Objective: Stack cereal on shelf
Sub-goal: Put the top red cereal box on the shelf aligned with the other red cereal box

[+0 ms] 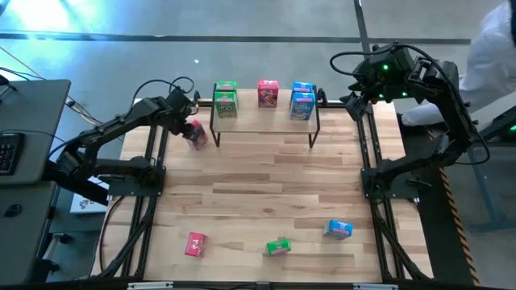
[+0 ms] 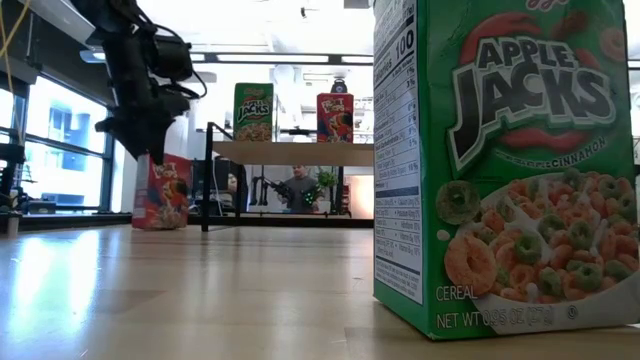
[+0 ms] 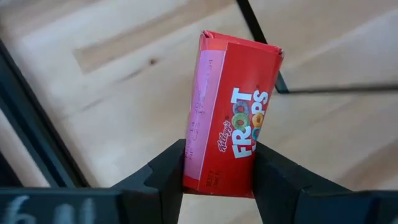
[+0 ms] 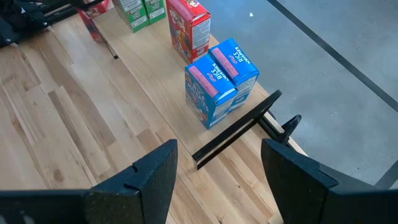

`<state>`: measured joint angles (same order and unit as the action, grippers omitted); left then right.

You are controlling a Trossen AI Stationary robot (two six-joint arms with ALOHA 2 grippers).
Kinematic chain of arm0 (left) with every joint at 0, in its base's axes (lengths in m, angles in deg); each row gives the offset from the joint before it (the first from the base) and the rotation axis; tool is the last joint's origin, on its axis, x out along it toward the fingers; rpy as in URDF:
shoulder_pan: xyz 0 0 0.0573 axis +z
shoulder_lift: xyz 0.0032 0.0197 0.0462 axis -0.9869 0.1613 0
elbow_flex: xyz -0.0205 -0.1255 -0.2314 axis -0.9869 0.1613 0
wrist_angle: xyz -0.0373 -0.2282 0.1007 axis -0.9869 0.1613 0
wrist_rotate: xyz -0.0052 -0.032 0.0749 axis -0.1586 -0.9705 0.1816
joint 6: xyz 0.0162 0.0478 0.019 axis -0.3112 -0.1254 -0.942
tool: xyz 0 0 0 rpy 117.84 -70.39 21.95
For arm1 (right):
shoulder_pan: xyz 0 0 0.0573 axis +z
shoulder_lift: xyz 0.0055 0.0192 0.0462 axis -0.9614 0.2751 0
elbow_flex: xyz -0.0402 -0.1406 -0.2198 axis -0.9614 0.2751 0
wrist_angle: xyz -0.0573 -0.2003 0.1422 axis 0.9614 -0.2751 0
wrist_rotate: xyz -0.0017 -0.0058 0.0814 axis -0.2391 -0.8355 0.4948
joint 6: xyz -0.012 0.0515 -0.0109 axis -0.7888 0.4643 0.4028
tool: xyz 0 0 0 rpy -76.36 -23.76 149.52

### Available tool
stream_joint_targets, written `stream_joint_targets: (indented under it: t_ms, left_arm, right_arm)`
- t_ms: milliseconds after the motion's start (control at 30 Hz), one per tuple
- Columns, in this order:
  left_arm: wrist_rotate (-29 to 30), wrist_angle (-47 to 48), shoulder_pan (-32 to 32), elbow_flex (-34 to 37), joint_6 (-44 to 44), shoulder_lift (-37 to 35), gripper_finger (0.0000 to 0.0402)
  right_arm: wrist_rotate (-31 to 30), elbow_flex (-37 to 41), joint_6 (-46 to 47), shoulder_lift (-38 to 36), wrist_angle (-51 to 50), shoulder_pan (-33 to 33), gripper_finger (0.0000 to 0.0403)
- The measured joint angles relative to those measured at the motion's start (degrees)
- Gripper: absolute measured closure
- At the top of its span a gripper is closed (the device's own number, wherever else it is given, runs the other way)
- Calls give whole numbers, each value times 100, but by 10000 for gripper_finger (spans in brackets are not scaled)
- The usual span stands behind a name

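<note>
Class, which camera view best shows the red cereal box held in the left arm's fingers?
The left wrist view: the red Froot Loops box fills it, clamped between the left gripper's fingers. The high view shows it small beside the shelf. The low view shows it distant, upright. The right wrist view catches only a corner.

Five cereal boxes (image 1: pixel 264 94) on shelf (image 1: pixel 264 121) at table (image 1: pixel 258 173) rear; Froot Loops box (image 1: pixel 196 134) left of shelf; three boxes (image 1: pixel 278 246) along front edge.
</note>
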<state>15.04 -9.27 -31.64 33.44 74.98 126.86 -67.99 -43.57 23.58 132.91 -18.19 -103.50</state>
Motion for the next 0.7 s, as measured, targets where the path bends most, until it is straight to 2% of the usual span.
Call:
stream_joint_targets:
  t_ms: [367, 700]
  left_arm:
    - [-102, 817, -431, 0, 206, -1277, 253]
    - [-663, 924, -1159, 0, 525, -2186, 253]
  right_arm:
    - [0, 0, -2, -1, 1, 0, 178]
    - [0, 0, 0, 0, 2, -1, 178]
